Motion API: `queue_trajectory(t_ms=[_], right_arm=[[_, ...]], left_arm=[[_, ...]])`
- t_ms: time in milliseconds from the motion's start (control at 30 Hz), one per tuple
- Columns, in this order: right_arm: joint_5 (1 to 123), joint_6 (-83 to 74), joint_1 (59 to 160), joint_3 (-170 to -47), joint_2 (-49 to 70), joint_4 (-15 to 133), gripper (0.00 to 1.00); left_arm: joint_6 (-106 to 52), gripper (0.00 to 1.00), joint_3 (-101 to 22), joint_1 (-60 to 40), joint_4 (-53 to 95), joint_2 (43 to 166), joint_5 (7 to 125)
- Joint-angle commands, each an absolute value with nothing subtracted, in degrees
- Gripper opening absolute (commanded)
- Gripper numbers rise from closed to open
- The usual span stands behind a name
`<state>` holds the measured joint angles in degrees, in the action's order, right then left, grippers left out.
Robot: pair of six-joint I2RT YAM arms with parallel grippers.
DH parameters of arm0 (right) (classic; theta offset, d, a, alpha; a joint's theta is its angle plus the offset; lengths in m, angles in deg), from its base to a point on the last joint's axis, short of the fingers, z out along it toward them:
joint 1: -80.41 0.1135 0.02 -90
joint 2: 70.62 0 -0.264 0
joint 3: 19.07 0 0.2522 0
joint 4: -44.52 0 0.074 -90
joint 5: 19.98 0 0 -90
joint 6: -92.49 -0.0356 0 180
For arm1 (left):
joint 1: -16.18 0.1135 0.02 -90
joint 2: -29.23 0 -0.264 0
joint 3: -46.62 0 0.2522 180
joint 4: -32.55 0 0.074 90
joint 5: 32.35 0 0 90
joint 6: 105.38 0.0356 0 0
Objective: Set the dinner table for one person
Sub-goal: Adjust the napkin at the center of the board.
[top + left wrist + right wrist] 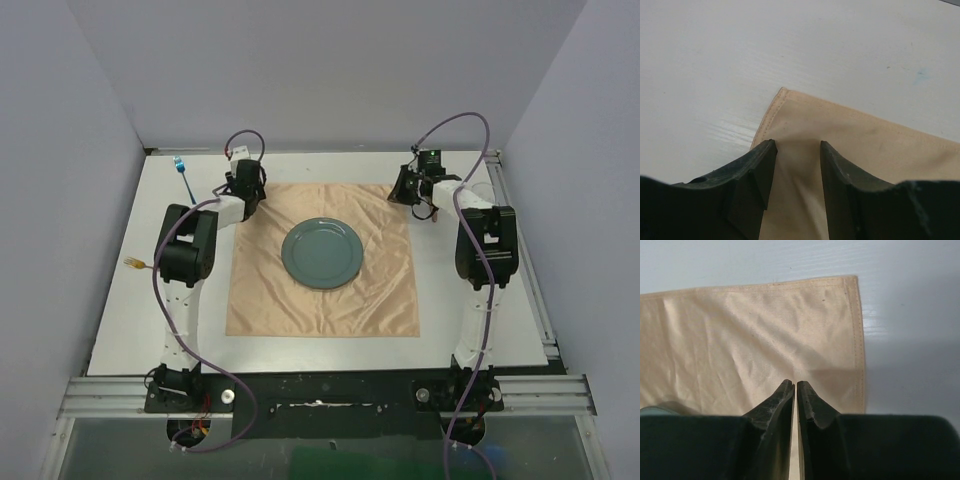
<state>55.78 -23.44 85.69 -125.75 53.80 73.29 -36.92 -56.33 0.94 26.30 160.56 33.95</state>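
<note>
White between grey walls, the dinner table [120, 300] carries a peach cloth [320, 305] at its middle, with a green plate [321, 253] on it. The left gripper [798, 147] stands with its jaws apart over the cloth's far-left corner. The right gripper [795, 386] is closed over the far-right corner; whether it pinches fabric I cannot tell.

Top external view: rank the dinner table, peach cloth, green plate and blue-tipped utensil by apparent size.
1. dinner table: largest by far.
2. peach cloth: covers the table's middle.
3. green plate: sits well inside the cloth.
4. blue-tipped utensil: smallest, a thin sliver at the far left.
</note>
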Motion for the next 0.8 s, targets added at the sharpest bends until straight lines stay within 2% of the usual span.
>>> queue_trajectory(t_ms=[0, 233, 767], right_arm=[[54.62, -23.96, 85.54, -127.27, 54.51, 70.5, 0.1], [55.14, -24.14, 85.58, -128.96, 57.13, 71.09, 0.09], [60.91, -24.05, 85.51, -131.27, 58.44, 74.84, 0.09]], left_arm=[[-39.58, 0.4, -57.86, 3.61, 22.64, 160.51, 34.33], [-41.04, 0.4, -54.78, 4.3, 23.47, 159.9, 35.78], [-38.5, 0.39, -58.05, 4.08, 22.49, 161.93, 44.06]])
